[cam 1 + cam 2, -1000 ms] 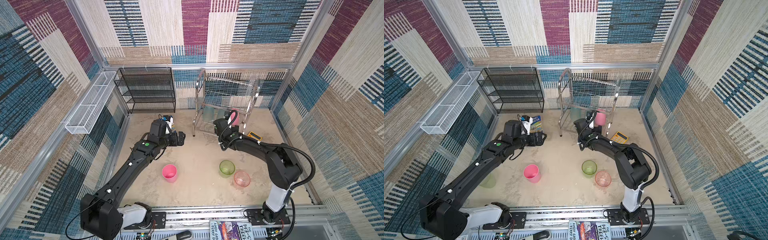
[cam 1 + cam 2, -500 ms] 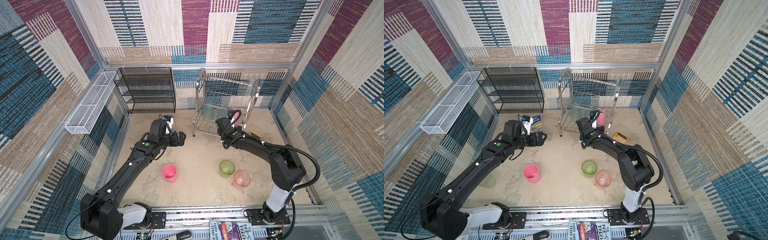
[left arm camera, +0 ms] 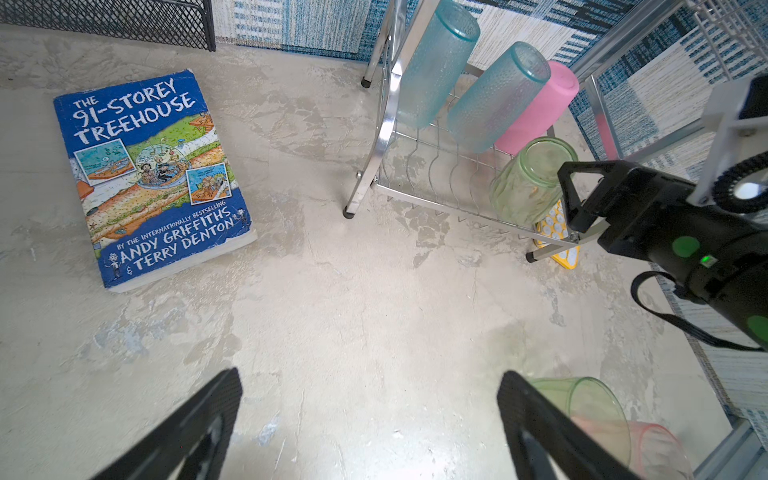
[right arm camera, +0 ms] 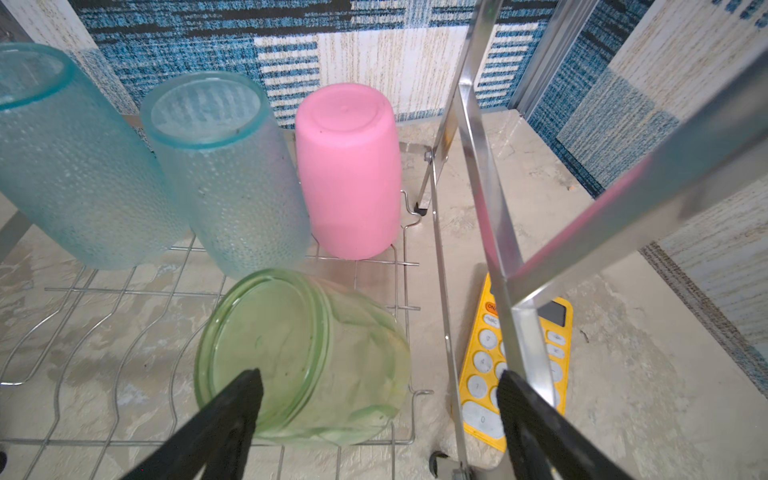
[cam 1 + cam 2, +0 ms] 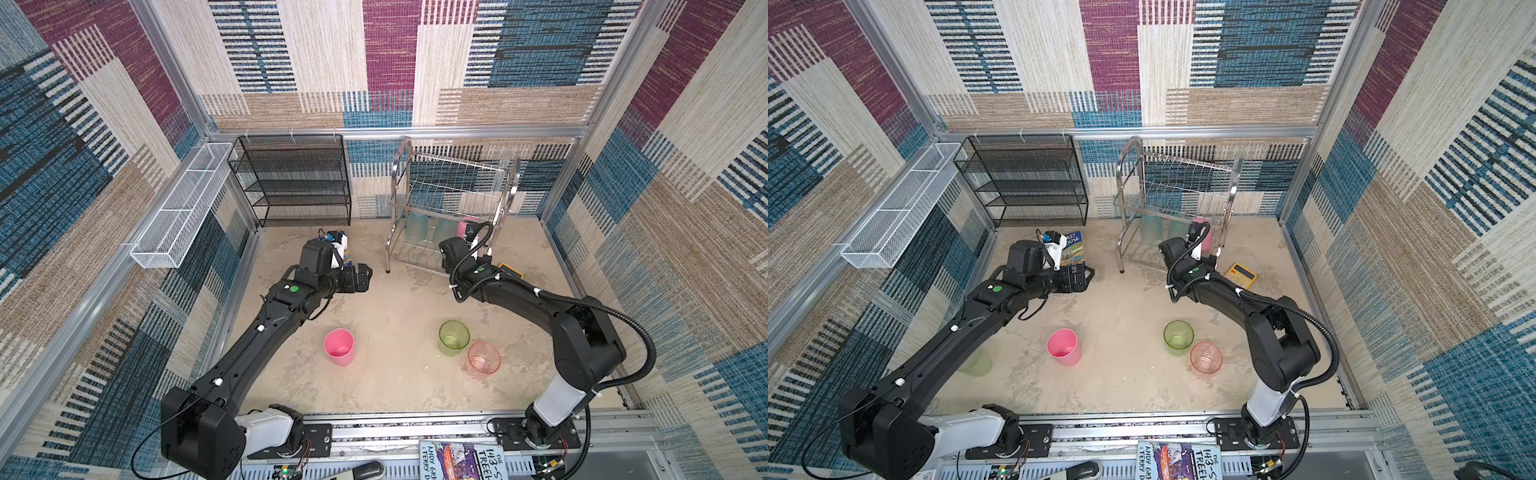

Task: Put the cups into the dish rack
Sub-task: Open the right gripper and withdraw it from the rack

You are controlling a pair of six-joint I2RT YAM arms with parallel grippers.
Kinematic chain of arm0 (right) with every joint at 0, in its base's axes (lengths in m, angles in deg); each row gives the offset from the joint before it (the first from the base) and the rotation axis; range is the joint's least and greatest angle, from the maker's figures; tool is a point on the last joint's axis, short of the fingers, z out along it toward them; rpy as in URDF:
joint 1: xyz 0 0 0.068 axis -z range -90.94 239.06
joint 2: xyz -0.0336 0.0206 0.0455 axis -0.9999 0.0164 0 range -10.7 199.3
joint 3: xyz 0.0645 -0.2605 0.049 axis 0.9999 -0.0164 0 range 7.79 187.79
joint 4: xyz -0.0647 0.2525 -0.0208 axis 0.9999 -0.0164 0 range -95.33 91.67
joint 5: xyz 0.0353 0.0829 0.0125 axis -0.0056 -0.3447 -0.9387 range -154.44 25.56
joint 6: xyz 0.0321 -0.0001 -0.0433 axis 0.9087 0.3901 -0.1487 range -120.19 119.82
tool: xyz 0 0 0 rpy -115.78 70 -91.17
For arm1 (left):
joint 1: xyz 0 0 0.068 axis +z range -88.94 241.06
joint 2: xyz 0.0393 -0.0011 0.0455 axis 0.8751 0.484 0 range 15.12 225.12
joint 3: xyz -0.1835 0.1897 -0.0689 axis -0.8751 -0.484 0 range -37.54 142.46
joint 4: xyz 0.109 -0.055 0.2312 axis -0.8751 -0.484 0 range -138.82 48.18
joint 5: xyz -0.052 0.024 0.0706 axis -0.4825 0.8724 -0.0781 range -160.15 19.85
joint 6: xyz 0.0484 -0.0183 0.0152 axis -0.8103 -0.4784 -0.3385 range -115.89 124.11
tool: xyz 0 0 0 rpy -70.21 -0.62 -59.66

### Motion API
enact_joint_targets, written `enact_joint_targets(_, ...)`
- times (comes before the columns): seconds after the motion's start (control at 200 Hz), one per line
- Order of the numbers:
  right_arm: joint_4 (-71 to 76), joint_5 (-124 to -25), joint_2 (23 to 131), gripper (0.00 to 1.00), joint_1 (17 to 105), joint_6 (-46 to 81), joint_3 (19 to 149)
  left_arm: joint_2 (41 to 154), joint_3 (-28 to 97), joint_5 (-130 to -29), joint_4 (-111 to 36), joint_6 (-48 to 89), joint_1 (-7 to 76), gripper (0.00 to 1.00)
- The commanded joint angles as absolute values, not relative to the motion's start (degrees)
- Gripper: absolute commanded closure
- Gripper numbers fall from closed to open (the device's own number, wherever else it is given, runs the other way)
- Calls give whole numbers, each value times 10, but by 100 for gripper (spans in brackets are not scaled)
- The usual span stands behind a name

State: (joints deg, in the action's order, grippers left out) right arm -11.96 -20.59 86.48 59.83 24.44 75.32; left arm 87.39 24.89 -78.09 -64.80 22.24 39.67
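- In both top views the shiny two-tier steel wire dish rack stands at the back wall, to the right of a black mesh four-shelf unit; a long white mesh basket hangs on the left wall
- Its lower tier holds two see-through teal plastic tumblers and a racked opaque pink tumbler; the right arm reaches in beside them
- On the floor, mouths up, stand an opaque pink floor tumbler, an upright see-through yellow-green tumbler and, just beside it, a see-through salmon-pink tumbler; in a top view a half-hidden yellow-green tumbler shows behind the left arm
- The left gripper hangs over bare floor left of the rack, well apart from every cup
- Left wrist view: its fingers are spread wide with nothing between them; a blue paperback book lies flat; a tipped yellow-green tumbler lies on its side at the lower tier's front corner
- Right wrist view: the right gripper has its fingers wide apart, wider than the tipped tumbler, so it grips nothing; one finger crosses the tumbler's base, the other sits by the rack's upright above a yellow calculator
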Motion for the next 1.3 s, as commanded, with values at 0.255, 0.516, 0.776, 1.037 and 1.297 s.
enact_joint_targets(0.255, -167, -184, 842, 10, 609, 246, 732, 873, 245, -792, -642, 219, 398, 1)
enact_joint_targets(0.516, -168, -176, 830, 10, 612, 243, 723, 875, 246, -793, -641, 220, 398, 1)
enact_joint_targets(0.776, -168, -177, 819, 10, 618, 246, 711, 876, 245, -793, -640, 221, 397, 1)
enact_joint_targets(1.037, -154, -194, 806, 9, 618, 234, 715, 878, 245, -793, -640, 221, 396, 1)
enact_joint_targets(1.297, -131, -225, 792, 9, 617, 225, 707, 880, 245, -794, -640, 221, 396, 1)
